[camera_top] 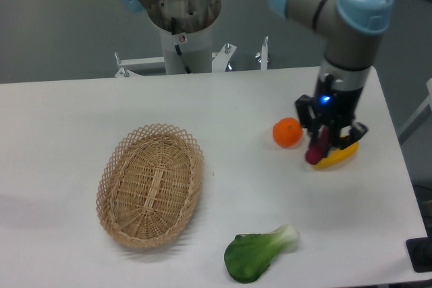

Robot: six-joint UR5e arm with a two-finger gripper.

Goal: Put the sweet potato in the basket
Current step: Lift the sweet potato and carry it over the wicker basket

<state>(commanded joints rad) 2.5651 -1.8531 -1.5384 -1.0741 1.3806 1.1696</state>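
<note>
The sweet potato, a small magenta-red piece, stands tilted between the fingers of my gripper at the right of the table. The gripper points straight down and is shut on it, with its lower end well above the table surface. The light tan woven wicker basket lies at the left-centre of the table, far to the left of the gripper, with nothing in it.
A round orange fruit sits just left of the gripper. A yellow-orange oblong vegetable lies lower than the sweet potato, partly under the gripper. A green leafy bok choy lies near the front edge. The robot base stands at the back.
</note>
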